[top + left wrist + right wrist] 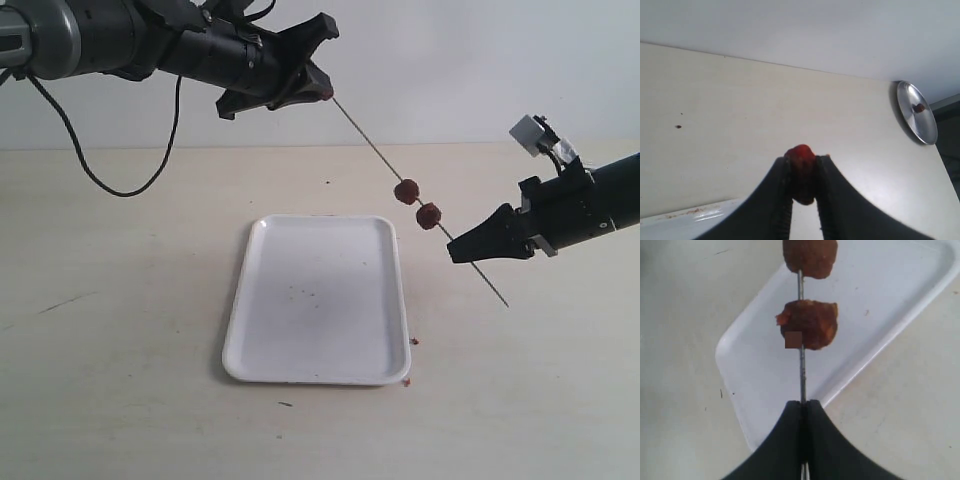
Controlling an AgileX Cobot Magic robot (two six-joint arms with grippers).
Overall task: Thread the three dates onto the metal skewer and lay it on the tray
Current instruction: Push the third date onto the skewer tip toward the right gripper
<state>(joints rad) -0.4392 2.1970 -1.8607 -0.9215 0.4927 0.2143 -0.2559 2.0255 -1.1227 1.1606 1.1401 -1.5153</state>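
The right jaws pinch shut on the metal skewer (370,144), two dates (406,190) threaded just beyond their tips. The left jaws clamp the third date (801,159) at the skewer's far end; the tray (320,335) lies below.

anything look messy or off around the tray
Slightly messy: reddish crumbs lie on the table by the tray's lower right corner in the exterior view, and a few specks dot the tray itself. They look like bits shed from the dates.
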